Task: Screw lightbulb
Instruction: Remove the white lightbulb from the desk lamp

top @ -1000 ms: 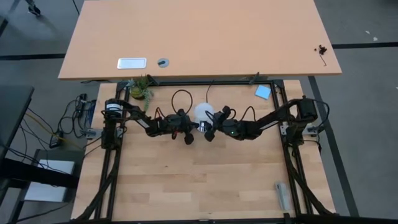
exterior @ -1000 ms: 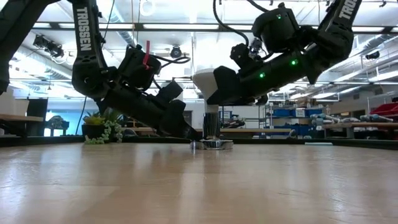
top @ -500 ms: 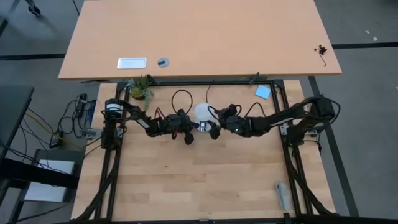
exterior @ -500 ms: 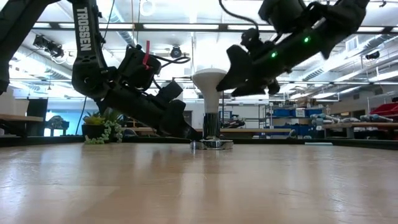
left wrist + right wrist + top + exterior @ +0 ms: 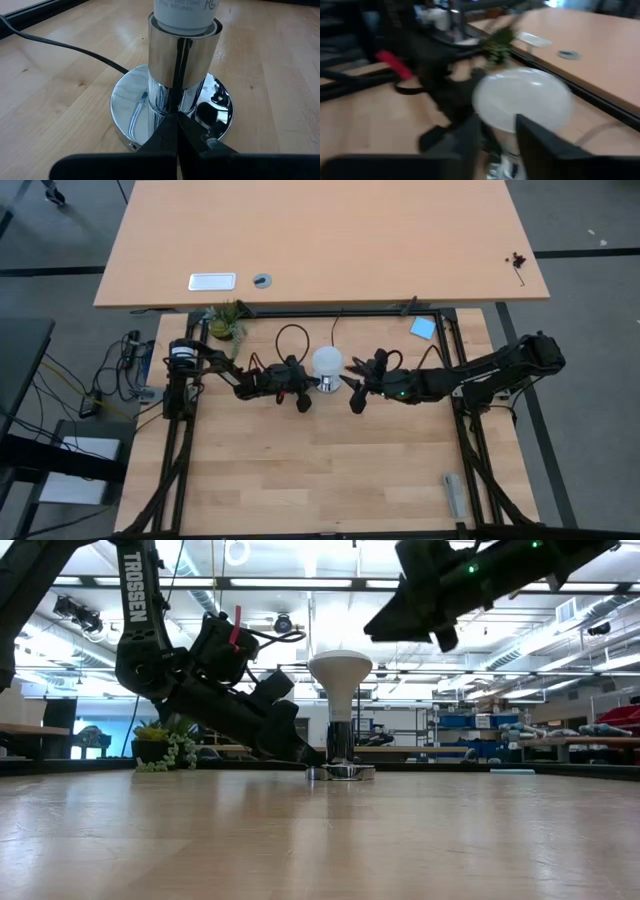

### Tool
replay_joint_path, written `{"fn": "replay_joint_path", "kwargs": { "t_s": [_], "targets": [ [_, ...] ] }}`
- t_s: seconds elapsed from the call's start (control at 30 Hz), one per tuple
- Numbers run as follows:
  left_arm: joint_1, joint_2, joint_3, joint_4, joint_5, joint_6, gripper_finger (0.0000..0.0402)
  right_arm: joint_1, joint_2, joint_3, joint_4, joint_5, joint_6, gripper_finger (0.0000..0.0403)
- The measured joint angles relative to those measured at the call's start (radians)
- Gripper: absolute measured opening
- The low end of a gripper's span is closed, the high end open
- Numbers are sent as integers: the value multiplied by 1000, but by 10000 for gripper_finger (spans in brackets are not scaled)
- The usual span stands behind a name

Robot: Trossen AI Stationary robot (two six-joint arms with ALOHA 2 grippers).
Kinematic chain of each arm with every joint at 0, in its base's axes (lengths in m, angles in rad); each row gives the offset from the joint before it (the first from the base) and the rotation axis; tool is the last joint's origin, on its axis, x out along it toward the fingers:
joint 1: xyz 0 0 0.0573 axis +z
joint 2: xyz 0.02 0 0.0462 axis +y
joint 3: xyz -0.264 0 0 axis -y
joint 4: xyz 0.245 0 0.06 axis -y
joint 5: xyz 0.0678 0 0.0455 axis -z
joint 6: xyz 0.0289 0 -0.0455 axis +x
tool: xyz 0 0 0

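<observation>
The lightbulb stands upright in the socket, between left tool and right tool.

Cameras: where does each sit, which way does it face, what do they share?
High: overhead, straight down; both arms, lightbulb between them.
Low: table height, level across; left arm at the socket base, right pincer raised clear.
Left wrist: past shut left pincer at the base.
Right wrist: past its own fingers toward the bulb.
Shared: the bulb appears in all four.
</observation>
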Motion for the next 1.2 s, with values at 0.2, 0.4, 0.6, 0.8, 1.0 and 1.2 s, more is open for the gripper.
{"fn": "replay_joint_path", "kwargs": {
  "t_s": [0.2, 0.4, 0.6, 0.8, 1.0, 1.2],
  "targets": [
    [0, 1, 0, 12, 2, -6, 0, 18, 91, 0, 160, -60, -70, 13],
    [2, 1, 1, 12, 5, -7, 0, -10, 163, 12, 167, -56, -46, 18],
    [2, 1, 1, 11, 5, -3, 0, -24, 179, 38, 157, 5, -52, 8],
    [2, 1, 1, 10, 8, -2, 0, -44, 160, 40, 87, 24, -16, 10],
    [2, 0, 2, 9, 8, -2, 0, -45, 153, 38, 49, 74, -10, 9],
    [-9, -5, 0, 4, 33, -6, 0, -44, 129, 38, 21, 74, -12, 9]
  ]
}}
